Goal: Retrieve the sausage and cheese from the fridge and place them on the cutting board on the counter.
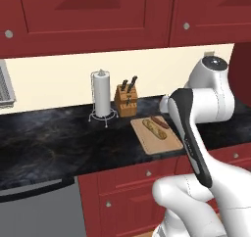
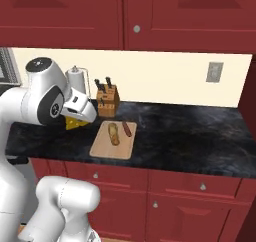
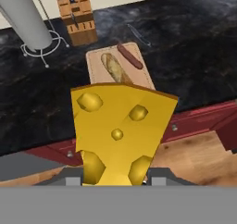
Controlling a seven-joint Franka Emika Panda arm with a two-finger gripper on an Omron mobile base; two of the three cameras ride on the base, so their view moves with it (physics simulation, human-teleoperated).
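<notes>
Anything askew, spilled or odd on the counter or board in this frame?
Nothing spilled or damaged. The cutting board lies flat on the counter and holds the sausage beside a bread loaf, which the task does not name. The cheese sits in the jaws, not yet on the board.

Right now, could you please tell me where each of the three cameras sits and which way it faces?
Left base view: behind the arm to its left, facing the counter, cutting board, paper towel roll; white arm rises at lower right.
Right base view: behind to its right, facing the same counter; arm at left, cheese under the hand.
Hand view: on the hand, looking along the claw past the gripped cheese down at the board.
All share the board, sausage, bread and knife block.
</notes>
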